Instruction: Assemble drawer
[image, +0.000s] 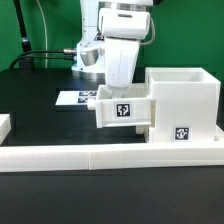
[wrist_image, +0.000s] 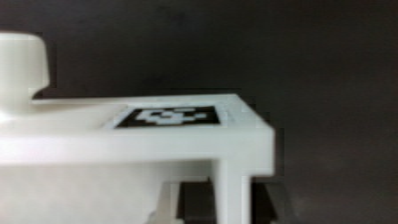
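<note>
A small white drawer tray (image: 124, 112) with a square tag on its side hangs above the table. Its end on the exterior view's right meets the open side of the tall white drawer housing (image: 186, 98), which stands on the table with a tag low on its front. My gripper (image: 118, 90) comes down onto the tray from above and is shut on it. In the wrist view the tray's tagged face (wrist_image: 178, 116) and a round knob (wrist_image: 18, 60) take up the lower left. My gripper (wrist_image: 228, 205) has dark pads (wrist_image: 194, 205) on either side of a thin white tray wall.
The long low white border wall (image: 100, 155) runs along the front of the table. The marker board (image: 78, 98) lies flat behind the tray. A white part (image: 5, 124) is cut off by the exterior view's left edge. Cables and a green wall lie behind the arm.
</note>
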